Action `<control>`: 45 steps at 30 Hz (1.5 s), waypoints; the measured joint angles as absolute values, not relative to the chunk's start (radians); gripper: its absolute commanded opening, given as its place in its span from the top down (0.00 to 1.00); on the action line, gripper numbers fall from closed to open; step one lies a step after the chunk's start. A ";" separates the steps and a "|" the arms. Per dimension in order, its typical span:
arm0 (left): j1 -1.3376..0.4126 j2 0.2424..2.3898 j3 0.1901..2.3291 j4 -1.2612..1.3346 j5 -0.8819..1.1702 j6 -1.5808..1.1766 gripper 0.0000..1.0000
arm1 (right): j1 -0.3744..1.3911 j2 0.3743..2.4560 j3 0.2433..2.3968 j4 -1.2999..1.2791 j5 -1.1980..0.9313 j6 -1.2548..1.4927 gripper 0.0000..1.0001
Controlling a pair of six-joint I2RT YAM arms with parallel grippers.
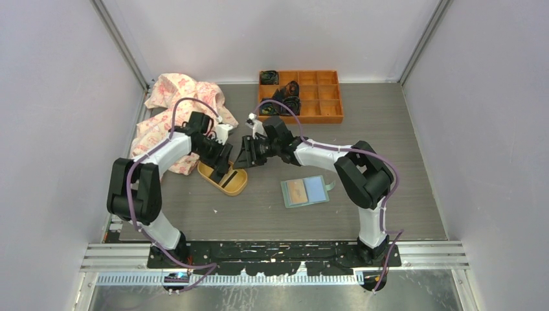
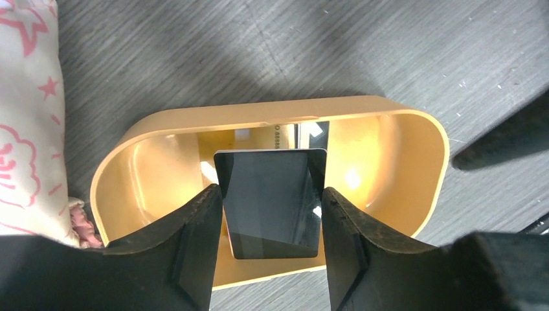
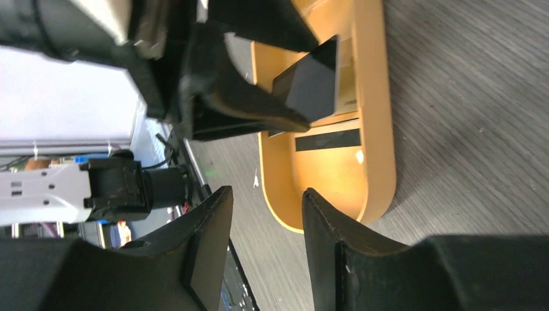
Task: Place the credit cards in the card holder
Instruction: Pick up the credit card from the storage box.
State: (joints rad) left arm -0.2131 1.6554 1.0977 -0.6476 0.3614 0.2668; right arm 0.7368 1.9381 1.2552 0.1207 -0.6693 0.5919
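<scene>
Left wrist: left jaws clamped on side edges of dark credit card (image 2: 272, 194), held over yellow oval dish (image 2: 272, 111). Right jaws apart, nothing between, at dish's 1 o'clock. Card holder (image 1: 305, 192) open on table (image 1: 388, 129), 3 o'clock from dish.

No brand, label or sign reads clearly. Left wrist view, upper centre: tiny row of raised chars, maybe digits, on the rear card (image 2: 304, 133) standing in the yellow dish (image 2: 414, 162); too small to make out. In front, the dark card (image 2: 272, 201) shows no print. Left edge, the cloth (image 2: 26, 129): pink stars & curls, no letters.
</scene>
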 measured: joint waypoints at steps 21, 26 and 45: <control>-0.201 1.534 1.031 -0.645 0.437 0.242 0.58 | 0.746 2.011 1.297 0.165 -0.499 0.823 0.56; -0.201 1.534 1.031 -0.645 0.448 0.242 0.58 | 0.750 2.044 1.314 0.165 -0.503 0.841 0.56; -0.201 1.534 1.031 -0.645 0.465 0.241 0.58 | 0.772 2.092 1.350 0.182 -0.558 0.914 0.73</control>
